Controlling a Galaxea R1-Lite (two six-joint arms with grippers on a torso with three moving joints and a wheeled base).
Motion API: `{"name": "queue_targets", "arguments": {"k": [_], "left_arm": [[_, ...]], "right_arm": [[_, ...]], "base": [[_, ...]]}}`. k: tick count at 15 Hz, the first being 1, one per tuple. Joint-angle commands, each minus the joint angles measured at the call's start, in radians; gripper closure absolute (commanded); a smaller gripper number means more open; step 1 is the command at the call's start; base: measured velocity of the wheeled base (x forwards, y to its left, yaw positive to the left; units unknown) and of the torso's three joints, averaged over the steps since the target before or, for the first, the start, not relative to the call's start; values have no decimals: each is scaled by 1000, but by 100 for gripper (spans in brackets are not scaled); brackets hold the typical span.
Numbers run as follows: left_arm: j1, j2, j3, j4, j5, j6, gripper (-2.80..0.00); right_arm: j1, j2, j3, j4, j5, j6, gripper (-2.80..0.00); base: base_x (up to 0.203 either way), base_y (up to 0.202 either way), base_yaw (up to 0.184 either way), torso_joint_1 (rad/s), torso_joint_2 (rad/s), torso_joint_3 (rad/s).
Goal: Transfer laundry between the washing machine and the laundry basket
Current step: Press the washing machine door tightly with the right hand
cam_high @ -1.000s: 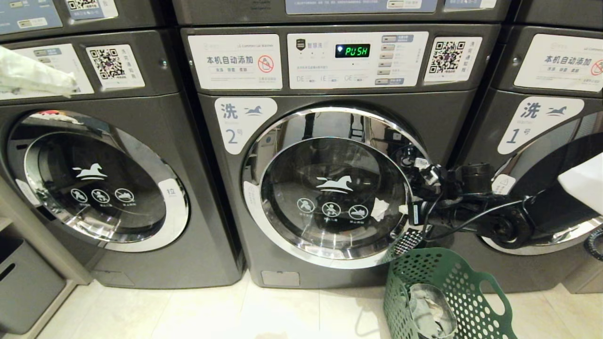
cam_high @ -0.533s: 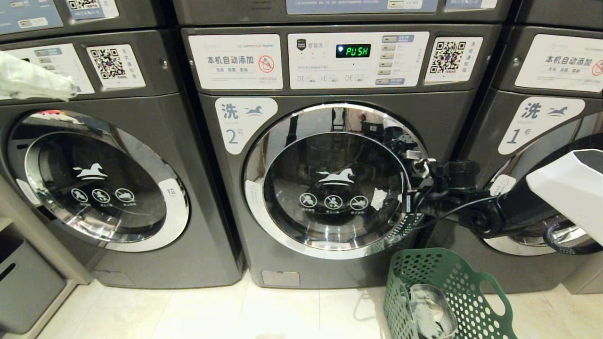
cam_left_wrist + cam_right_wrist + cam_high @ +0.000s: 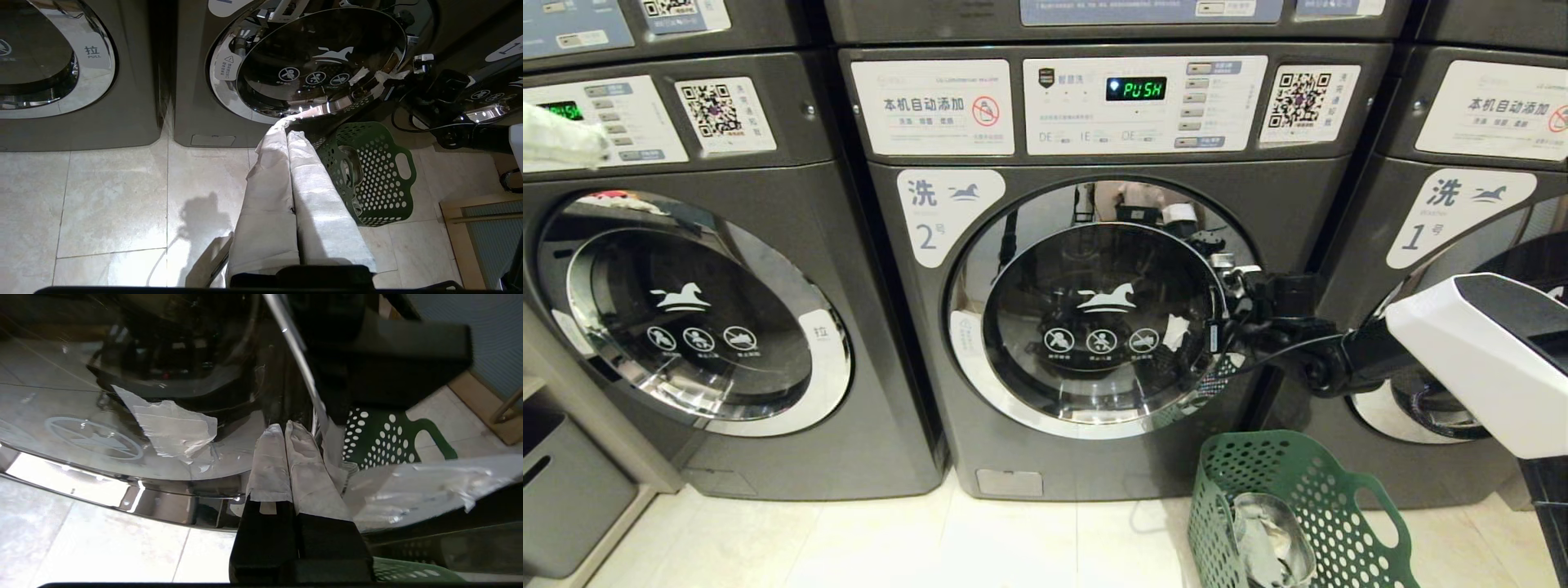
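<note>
The washing machine (image 3: pixel 1086 465) marked 2 fills the middle of the head view, its round chrome-rimmed door (image 3: pixel 1094 327) being pushed shut at the right edge. My right gripper (image 3: pixel 1223 327) is shut at that edge. In the right wrist view its white-wrapped fingertips (image 3: pixel 284 430) press together against the door rim (image 3: pixel 294 347), with nothing between them. The green laundry basket (image 3: pixel 1339 523) stands on the floor below, with pale grey laundry (image 3: pixel 1270 543) inside. My left gripper (image 3: pixel 288 124) hangs shut and empty over the floor, and shows at the head view's far left (image 3: pixel 560 139).
Identical machines stand either side: one on the left (image 3: pixel 694 327), and one labelled 1 (image 3: pixel 1445 212) behind my right arm. A scrap of white tape (image 3: pixel 171 428) sticks to the door glass. A grey bin (image 3: pixel 564 490) sits low left. Pale floor tiles (image 3: pixel 849 539) stretch before the machines.
The door of machine 2 has swung further shut at its right edge. My right arm has moved down and left with it, its white forearm entering view. The left gripper has drawn back leftward.
</note>
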Motion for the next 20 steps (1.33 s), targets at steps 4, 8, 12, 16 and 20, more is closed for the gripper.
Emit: {"name": "queue_targets", "arguments": {"k": [4, 8, 12, 16, 20], "left_arm": [[0, -7, 16, 2, 7, -2, 0], [0, -11, 15, 2, 8, 0, 0], [0, -18, 16, 4, 8, 0, 0], [0, -29, 16, 4, 8, 0, 0], [0, -38, 16, 5, 8, 0, 0]], "right_arm": [[-40, 3, 12, -15, -16, -13, 0], [-43, -59, 118, -17, -24, -15, 0], [-43, -84, 159, -20, -20, -14, 0], [-43, -81, 150, -57, -25, -14, 0], [-37, -73, 147, -86, -15, -11, 0]], "base": [[0, 0, 0, 0, 0, 0], [0, 0, 0, 0, 0, 0], [0, 0, 0, 0, 0, 0], [0, 0, 0, 0, 0, 0], [0, 0, 0, 0, 0, 0]]}}
